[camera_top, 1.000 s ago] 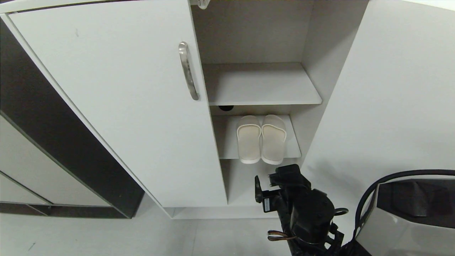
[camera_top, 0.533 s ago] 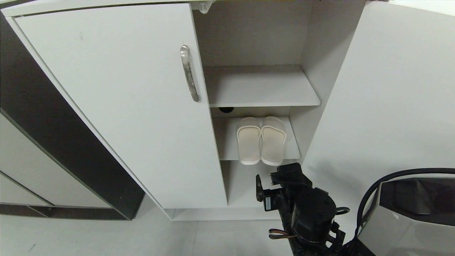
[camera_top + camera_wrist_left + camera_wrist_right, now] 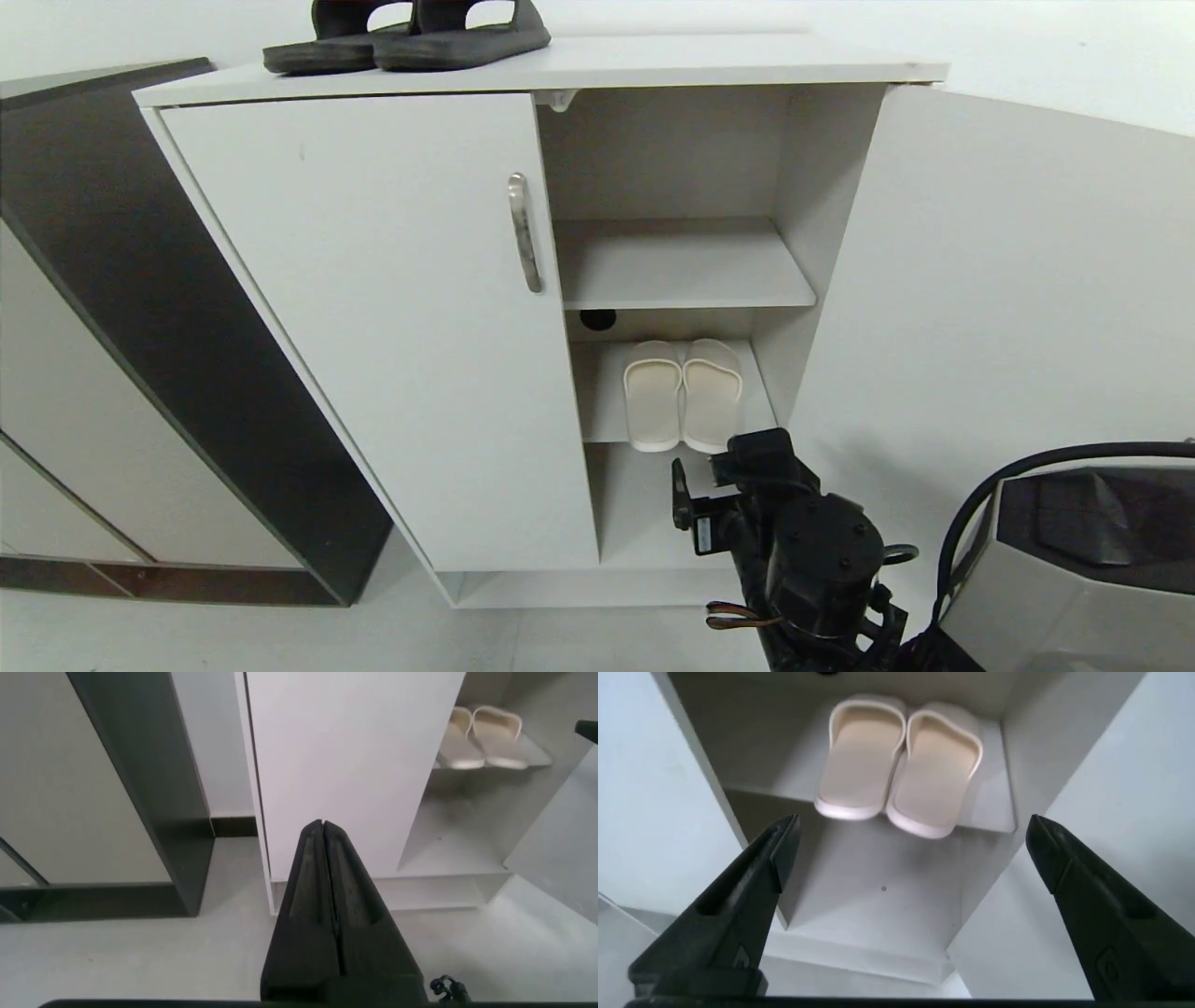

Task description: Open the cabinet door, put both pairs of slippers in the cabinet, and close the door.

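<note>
Cream slippers [image 3: 682, 394], smooth and rounded, sit paired on your cabinet [image 3: 728, 65]'s flat middle shelf; chunky black slippers [image 3: 411, 33] lie on top. Your right gripper [image 3: 912, 831] gapes wide, empty; left gripper [image 3: 322, 833] is pressed closed, empty.

I see the white cabinet [image 3: 728, 70] with its right door [image 3: 1008, 280] swung wide open. A cream pair of slippers [image 3: 682, 394] sits side by side on the middle shelf, heels at the front edge. A black pair [image 3: 411, 37] lies on the cabinet's top.

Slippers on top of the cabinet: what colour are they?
Black. The slippers sit on the cabinet top, clearest in the head view.
</note>
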### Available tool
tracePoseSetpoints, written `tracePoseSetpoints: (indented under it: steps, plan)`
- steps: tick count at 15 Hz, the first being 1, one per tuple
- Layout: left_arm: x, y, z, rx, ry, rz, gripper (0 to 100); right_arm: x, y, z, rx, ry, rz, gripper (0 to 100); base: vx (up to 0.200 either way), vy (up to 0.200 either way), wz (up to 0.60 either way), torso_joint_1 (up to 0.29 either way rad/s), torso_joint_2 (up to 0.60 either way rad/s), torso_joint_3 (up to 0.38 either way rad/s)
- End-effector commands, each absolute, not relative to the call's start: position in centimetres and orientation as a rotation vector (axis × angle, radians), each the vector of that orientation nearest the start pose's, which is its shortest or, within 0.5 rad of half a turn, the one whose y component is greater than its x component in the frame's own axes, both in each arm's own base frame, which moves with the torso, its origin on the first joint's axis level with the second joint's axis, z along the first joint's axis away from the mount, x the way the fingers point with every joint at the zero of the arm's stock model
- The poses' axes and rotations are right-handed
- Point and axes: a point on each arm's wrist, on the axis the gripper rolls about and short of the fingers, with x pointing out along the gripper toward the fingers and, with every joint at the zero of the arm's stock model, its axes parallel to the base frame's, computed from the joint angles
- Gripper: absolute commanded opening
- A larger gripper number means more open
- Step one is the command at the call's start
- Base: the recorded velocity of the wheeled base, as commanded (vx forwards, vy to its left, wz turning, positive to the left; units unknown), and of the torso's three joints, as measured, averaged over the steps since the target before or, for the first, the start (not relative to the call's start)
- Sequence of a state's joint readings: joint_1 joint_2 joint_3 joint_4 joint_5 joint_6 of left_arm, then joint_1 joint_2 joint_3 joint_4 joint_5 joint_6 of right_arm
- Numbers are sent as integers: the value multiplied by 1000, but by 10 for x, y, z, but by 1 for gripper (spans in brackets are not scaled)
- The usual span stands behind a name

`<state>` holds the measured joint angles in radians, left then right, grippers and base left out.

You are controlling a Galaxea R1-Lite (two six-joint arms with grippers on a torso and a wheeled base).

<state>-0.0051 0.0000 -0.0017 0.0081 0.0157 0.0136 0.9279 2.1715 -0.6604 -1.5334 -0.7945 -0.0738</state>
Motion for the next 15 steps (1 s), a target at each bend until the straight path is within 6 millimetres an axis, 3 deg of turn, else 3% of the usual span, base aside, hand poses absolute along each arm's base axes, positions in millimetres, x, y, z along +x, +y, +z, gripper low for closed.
tracePoseSetpoints:
  steps: [1,9,15]
  plan:
    - [-23,0,75,14,8,11,0,223,272,77,-62,-15,135,100,0,0,0,2,7,203]
    - [-23,0,75,32,5,12,0,224,271,77,-43,-13,132,100,0,0,0,1,1,190]
    - [-23,0,75,43,6,11,0,228,268,78,-24,-8,136,100,0,0,0,0,1,8]
